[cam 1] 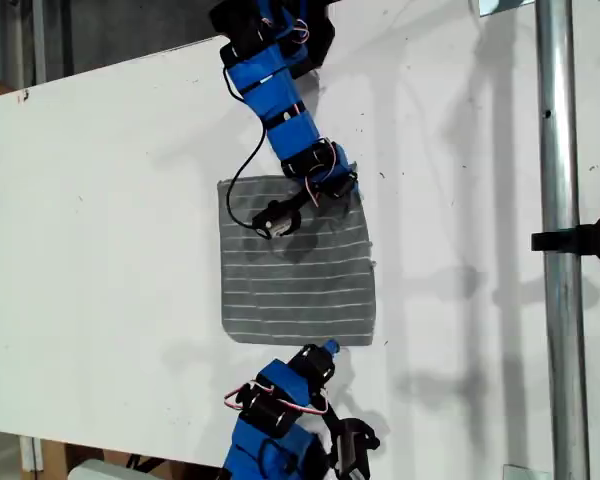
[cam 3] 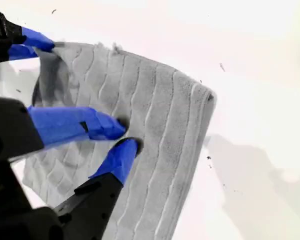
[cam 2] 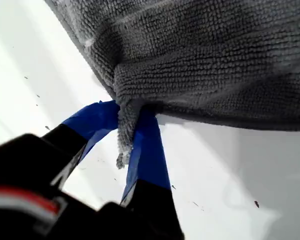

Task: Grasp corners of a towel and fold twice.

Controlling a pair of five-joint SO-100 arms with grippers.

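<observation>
The gray striped towel (cam 1: 295, 270) lies mostly flat on the white table (cam 1: 100, 230). My first gripper (cam 1: 325, 350) reaches in from the top of the exterior view. It is shut on the towel's far edge by a corner, with a bunch of cloth (cam 2: 125, 135) squeezed between its blue fingers (cam 2: 147, 150) and the towel (cam 2: 215, 55) lifted a little there. My second gripper (cam 1: 338, 185) comes from the bottom of the exterior view and hangs over the towel (cam 3: 155, 130) by a near corner. Its tips (cam 3: 124, 135) are almost together, held above the cloth. My first gripper (cam 3: 42, 42) also shows beyond it.
A vertical metal pole (cam 1: 555, 200) with a black clamp (cam 1: 580, 238) stands at the exterior view's right. A thin black cable (cam 1: 238, 190) hangs from the first arm over the towel's edge. The table's front edge runs along the exterior view's lower left.
</observation>
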